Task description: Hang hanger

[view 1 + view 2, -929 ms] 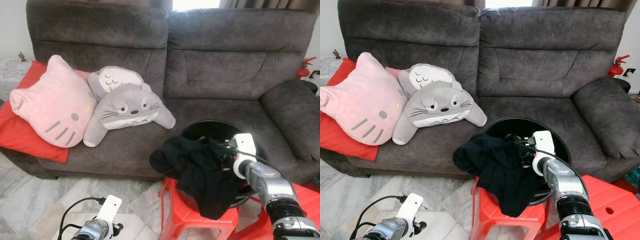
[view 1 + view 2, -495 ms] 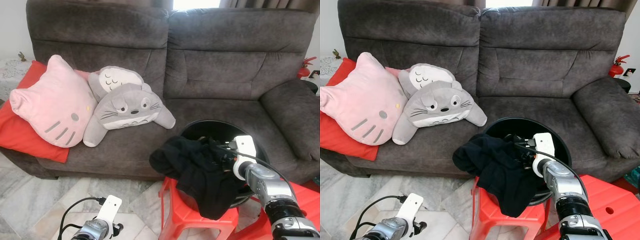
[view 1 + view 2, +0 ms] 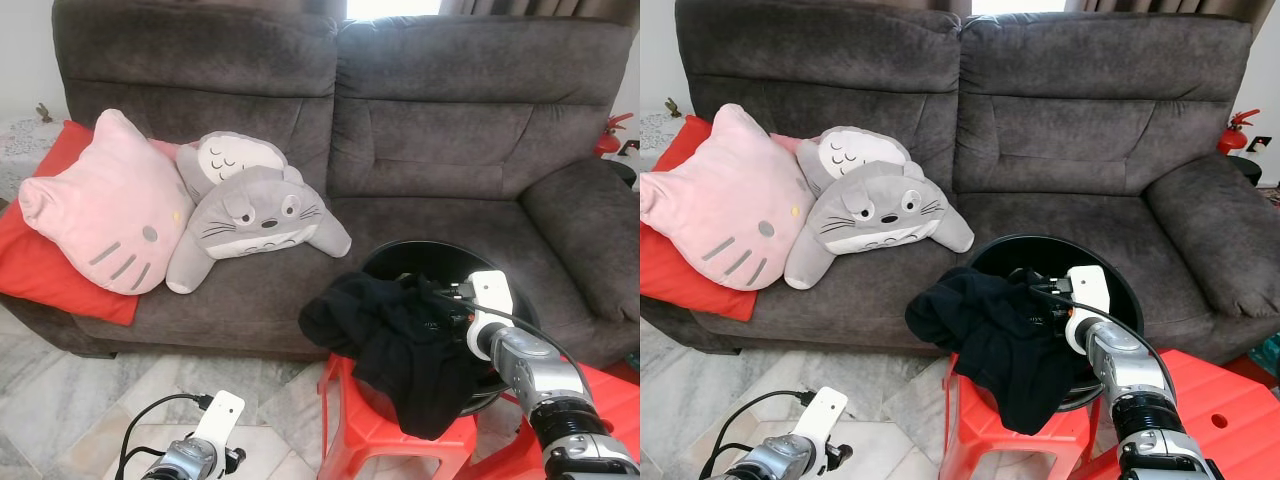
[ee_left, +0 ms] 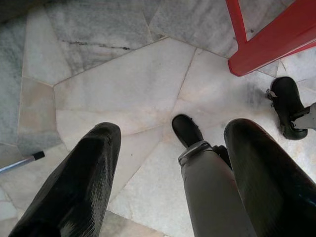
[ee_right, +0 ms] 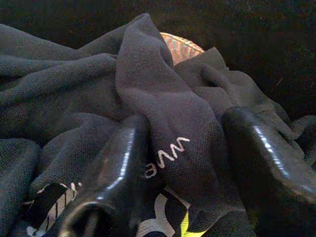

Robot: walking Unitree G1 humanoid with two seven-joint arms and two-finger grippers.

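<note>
Hanger (image 5: pixel 180 46), if that is what the small orange-pink piece is, lies almost wholly buried under the black garment (image 3: pixel 400 340) in the black tub (image 3: pixel 400 252). We see only a short curved edge of it with a fine woven or ribbed look, poking out behind a fold of cloth. We cannot tell which way it points or how its long axis runs, since the rest is covered. The tub stands on a red stool (image 3: pixel 365 425) just in front of the grey sofa (image 3: pixel 440 130), and the garment spills over the tub's rim on the robot's left. The right gripper (image 5: pixel 185 118) reaches into the tub from the right, its fingers spread wide and pressed into the cloth on either side of a raised fold that bears white lettering; they are not closed on anything. The left gripper (image 4: pixel 173 128) hangs low at the robot's left over the marble floor (image 4: pixel 113 84), its fingers also wide apart and empty.
</note>
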